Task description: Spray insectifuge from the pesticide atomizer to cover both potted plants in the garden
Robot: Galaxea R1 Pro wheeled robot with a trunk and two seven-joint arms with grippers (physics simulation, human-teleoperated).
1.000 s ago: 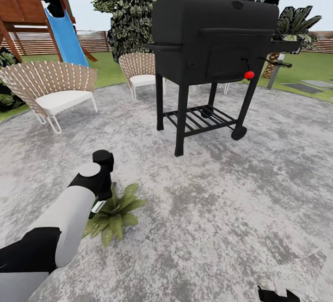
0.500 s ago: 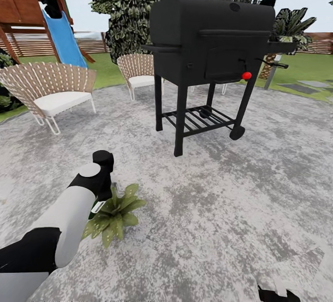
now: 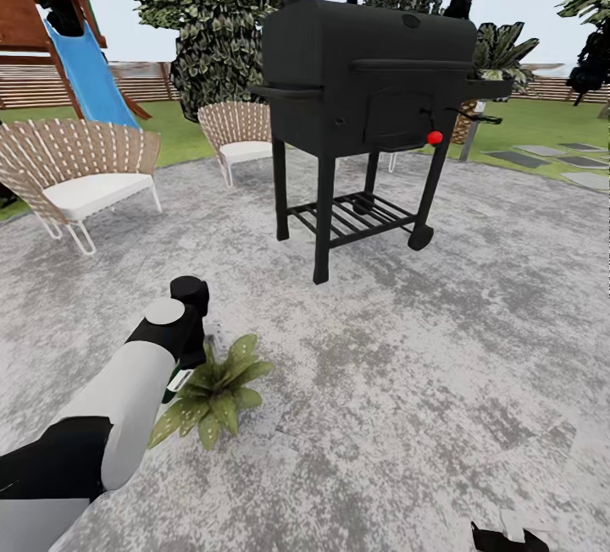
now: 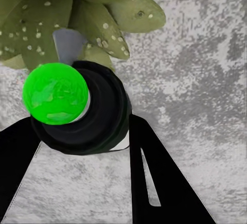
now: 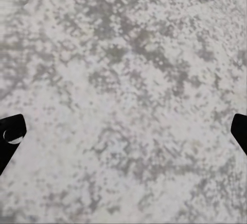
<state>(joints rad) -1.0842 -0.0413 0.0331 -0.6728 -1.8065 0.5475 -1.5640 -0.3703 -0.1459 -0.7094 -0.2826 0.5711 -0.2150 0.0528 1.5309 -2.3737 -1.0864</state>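
One arm low, pincer [image 4: 77, 147] gripping atomizer [image 4: 77, 110], perhaps.

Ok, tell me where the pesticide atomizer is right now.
The pesticide atomizer sits between the left gripper's fingers, right beside a potted plant on the stone patio, low left in the head view.

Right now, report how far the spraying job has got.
Done: the pesticide atomizer is picked up, clamped in the left pincer. In hand: it points at one potted plant, whose leaves show pale specks. Left: any further coverage there and the second plant. The right pincer hangs open over paving.
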